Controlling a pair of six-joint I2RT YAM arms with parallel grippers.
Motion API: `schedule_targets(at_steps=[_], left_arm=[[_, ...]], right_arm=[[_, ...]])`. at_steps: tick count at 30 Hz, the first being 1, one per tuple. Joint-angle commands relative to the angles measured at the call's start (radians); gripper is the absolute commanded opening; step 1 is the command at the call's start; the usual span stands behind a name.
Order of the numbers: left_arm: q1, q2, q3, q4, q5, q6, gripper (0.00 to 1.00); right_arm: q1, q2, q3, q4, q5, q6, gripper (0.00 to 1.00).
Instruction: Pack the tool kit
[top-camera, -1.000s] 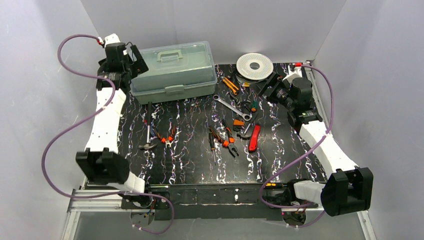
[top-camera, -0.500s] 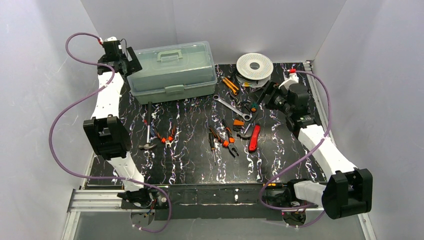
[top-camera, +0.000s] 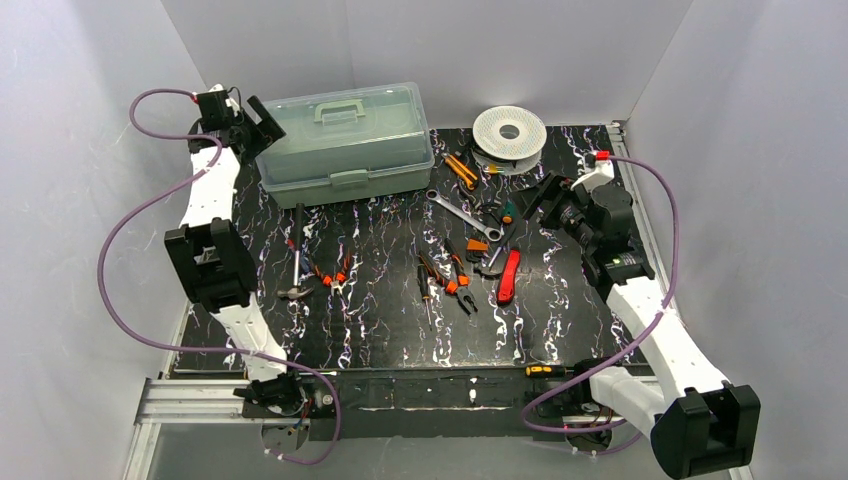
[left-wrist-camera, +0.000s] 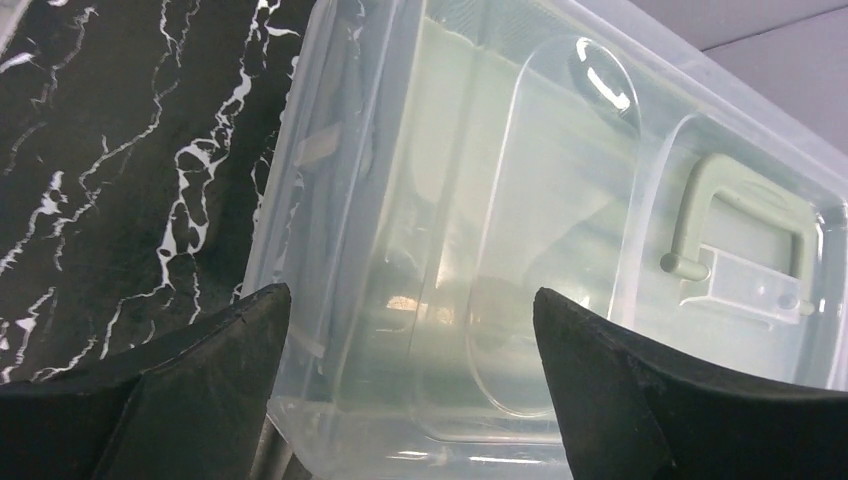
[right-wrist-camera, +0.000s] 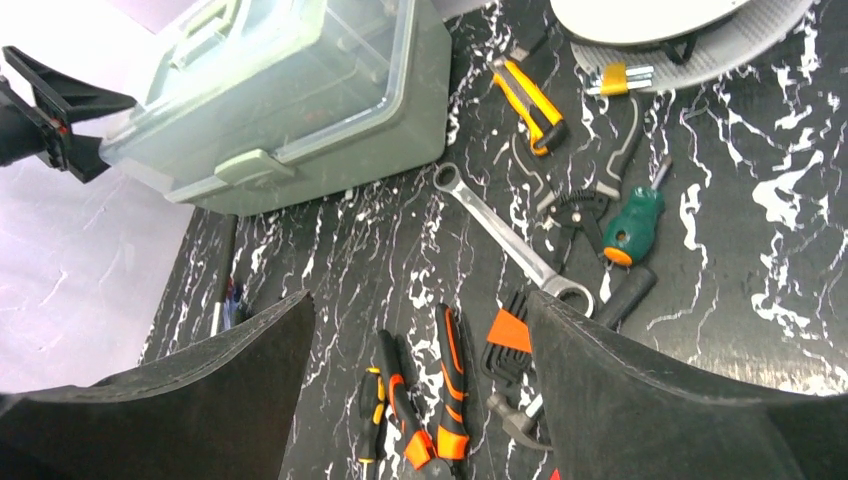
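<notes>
The closed toolbox (top-camera: 345, 140) with translucent lid and sage-green handle (top-camera: 338, 108) stands at the back left of the mat. My left gripper (top-camera: 262, 118) is open at its left end; in the left wrist view the lid (left-wrist-camera: 560, 200) fills the space beyond the open gripper (left-wrist-camera: 412, 310). My right gripper (top-camera: 545, 195) is open and empty, hovering right of the loose tools. Orange-handled pliers (top-camera: 455, 275) (right-wrist-camera: 450, 390), red knife (top-camera: 510, 275), wrench (top-camera: 463, 215) (right-wrist-camera: 505, 240), green screwdriver (right-wrist-camera: 632, 225) and hammer (top-camera: 297, 255) lie on the mat.
A white perforated spool (top-camera: 510, 130) sits at the back right. A yellow utility knife (top-camera: 460, 170) and an orange hex-key set (right-wrist-camera: 510, 335) lie among the tools. Small pliers (top-camera: 335, 272) lie by the hammer. White walls enclose the black marbled mat (top-camera: 380, 330).
My left arm has moved lower and its gripper has shifted slightly back along the toolbox's left end. My right arm has drawn toward the near side, its gripper moving nearer over the tools.
</notes>
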Motion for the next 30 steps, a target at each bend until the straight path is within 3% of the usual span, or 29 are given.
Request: schedule_targets(at_steps=[1,10,25,30], left_arm=[[0.003,-0.007,-0.109,-0.095,0.138,-0.096,0.88],[-0.032,-0.23,-0.409,0.024,0.256,-0.195,0.85],[-0.258,-0.598,-0.677,0.047,0.323,-0.224,0.85],[-0.335,-0.738,-0.706,0.019,0.362,-0.136,0.86]], right_arm=[[0.003,-0.049,-0.034,0.003,-0.008,-0.025,0.85],[0.005,-0.057,-0.043,0.004,-0.056,-0.007,0.85],[0.01,-0.017,-0.031,-0.017,-0.084,0.0,0.85],[0.018,0.026,-0.021,-0.007,-0.103,0.012,0.84]])
